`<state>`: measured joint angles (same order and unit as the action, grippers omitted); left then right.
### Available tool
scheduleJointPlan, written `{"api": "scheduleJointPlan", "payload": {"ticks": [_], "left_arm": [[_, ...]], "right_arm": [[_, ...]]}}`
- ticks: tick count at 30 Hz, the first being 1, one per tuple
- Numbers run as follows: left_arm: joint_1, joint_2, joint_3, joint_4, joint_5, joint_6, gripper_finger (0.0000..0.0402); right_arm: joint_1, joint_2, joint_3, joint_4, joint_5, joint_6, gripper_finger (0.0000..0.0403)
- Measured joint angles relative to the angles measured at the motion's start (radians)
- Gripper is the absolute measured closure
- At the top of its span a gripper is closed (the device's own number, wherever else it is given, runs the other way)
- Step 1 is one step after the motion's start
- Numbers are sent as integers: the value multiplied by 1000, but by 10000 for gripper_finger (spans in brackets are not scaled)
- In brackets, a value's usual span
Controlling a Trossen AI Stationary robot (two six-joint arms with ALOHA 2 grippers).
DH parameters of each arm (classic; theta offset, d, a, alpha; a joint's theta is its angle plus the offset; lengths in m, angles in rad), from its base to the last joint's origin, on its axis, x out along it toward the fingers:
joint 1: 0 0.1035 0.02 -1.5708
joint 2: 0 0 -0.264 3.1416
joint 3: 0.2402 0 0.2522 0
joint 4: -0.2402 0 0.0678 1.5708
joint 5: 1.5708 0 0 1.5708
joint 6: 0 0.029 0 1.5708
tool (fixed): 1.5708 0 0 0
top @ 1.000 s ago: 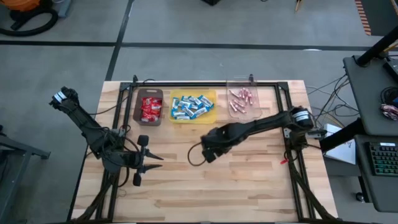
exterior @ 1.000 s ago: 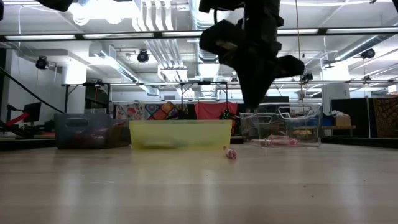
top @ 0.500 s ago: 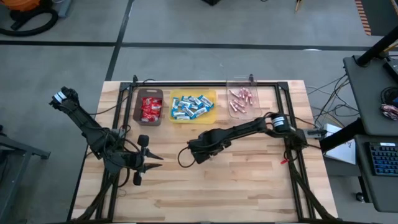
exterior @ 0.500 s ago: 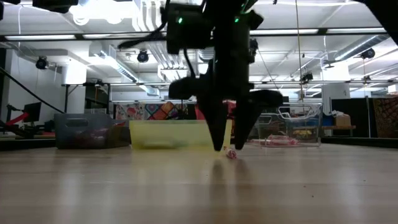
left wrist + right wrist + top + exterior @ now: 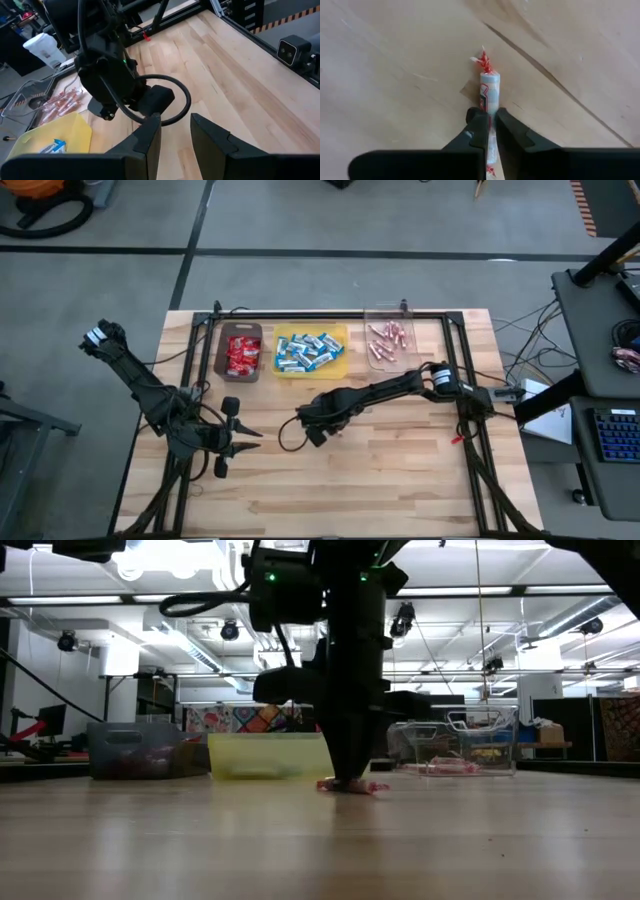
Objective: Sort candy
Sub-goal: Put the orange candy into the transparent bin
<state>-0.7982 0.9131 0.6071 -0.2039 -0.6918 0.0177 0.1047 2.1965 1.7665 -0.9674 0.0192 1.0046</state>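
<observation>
A slim pink stick candy [image 5: 489, 97] lies on the bare desk [image 5: 400, 470], a little in front of the yellow bin [image 5: 309, 351]. The right gripper [image 5: 489, 125] has its two fingers pressed against the candy from both sides, almost closed on it. Behind the yellow bin's line stand also the brown bin [image 5: 240, 352] with red packets and the clear bin [image 5: 392, 340] with pink sticks; the yellow one holds blue-and-white bars. In the low view the gripper body hides most of the candy, only its twisted ends show. The right arm reaches low across the desk from the right side. The left gripper [image 5: 175, 132] waits well left of the yellow bin, fingers apart and holding nothing.
</observation>
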Motion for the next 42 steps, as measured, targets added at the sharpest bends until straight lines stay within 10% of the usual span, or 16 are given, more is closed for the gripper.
{"api": "scheduleJointPlan", "payload": {"ticks": [12, 25, 34, 42], "left_arm": [[0, 0, -15, 2, 17, 10, 313], [0, -114, -188, 254, 32, 29, 318], [0, -183, -199, 261, -28, -48, 328], [0, -183, -228, 264, -58, -53, 328]], "right_arm": [[-3, -204, -5, -39, 86, -180, 395], [-288, -505, -72, -375, 599, -293, 394], [-604, -505, -206, -166, 415, -519, 338], [-637, -555, -259, -50, 367, -646, 248]]}}
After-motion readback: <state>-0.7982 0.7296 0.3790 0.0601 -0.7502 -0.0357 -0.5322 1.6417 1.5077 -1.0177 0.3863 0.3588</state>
